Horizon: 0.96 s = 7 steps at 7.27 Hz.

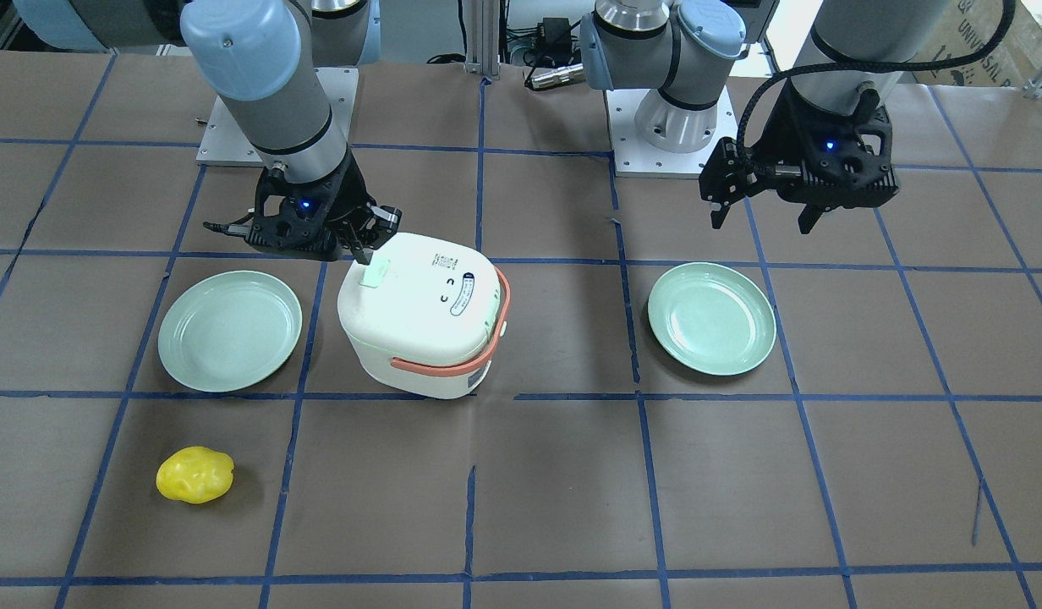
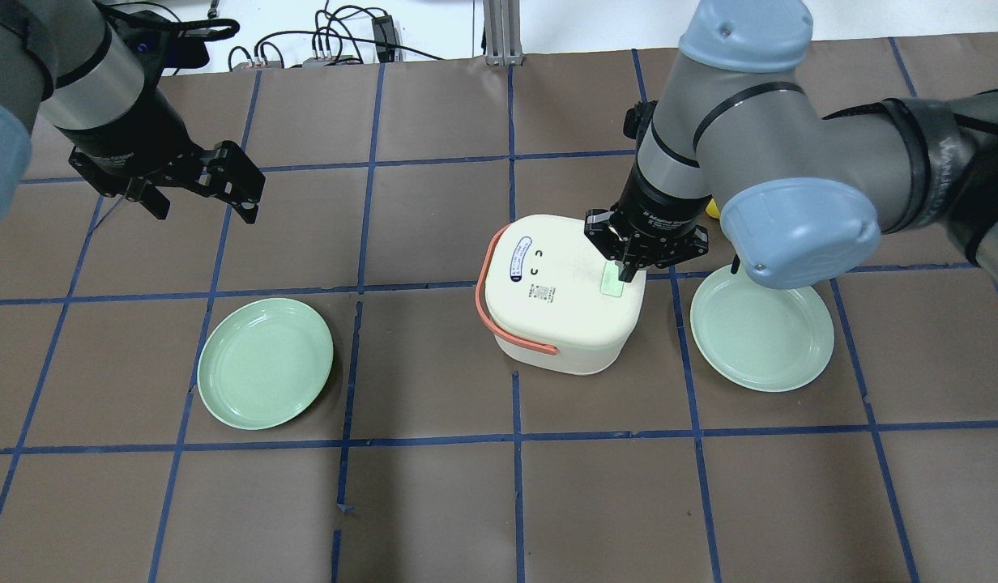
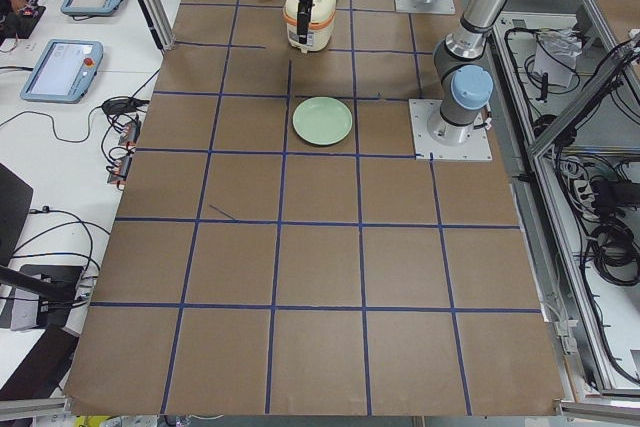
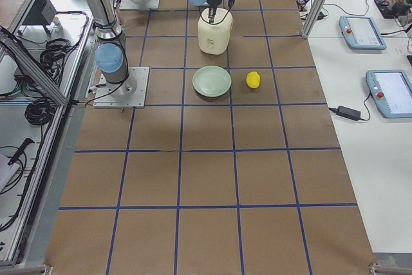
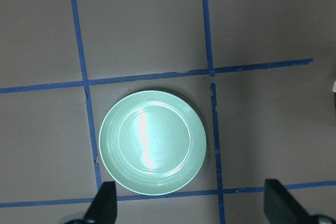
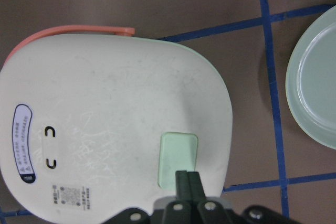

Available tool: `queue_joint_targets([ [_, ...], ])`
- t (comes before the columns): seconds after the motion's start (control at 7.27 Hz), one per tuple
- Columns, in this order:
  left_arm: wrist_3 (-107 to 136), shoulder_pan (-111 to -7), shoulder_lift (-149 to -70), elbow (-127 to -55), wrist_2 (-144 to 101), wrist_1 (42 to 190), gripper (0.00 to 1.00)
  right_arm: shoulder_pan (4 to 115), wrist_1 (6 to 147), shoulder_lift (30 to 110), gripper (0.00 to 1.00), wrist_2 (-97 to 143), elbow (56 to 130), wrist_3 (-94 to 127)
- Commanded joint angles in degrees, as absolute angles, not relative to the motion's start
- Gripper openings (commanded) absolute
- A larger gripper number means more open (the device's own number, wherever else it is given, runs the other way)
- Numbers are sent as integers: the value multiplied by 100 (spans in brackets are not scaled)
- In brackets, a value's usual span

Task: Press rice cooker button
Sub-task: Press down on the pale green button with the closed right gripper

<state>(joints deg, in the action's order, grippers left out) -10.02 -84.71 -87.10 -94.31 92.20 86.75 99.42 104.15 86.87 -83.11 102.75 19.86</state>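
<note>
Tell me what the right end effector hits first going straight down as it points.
The right end effector has its shut tips over the green button on the rice cooker, so probably that button first.

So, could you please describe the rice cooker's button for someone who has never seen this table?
Find the white rice cooker with the coral handle, between two green plates. On its lid, at the edge away from the handle, is the button, under the right tool. It is the lid's only pale green rectangle.
</note>
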Motion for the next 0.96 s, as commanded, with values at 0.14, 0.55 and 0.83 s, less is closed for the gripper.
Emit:
queue_joint_targets([
  [0.14,-1002,-8473,-8710,-9431,9220,8675,100,10028,10608,8605,9,-8314,10309,2240],
  [0.55,-1002,-8473,-8710,-9431,9220,8675,100,10020,10617,8508,9,-8349,10292,2144],
  [0.83,-1002,-8473,-8710,-9431,9220,8675,100,10020,10774,8447,9,-8332,10292,2180],
])
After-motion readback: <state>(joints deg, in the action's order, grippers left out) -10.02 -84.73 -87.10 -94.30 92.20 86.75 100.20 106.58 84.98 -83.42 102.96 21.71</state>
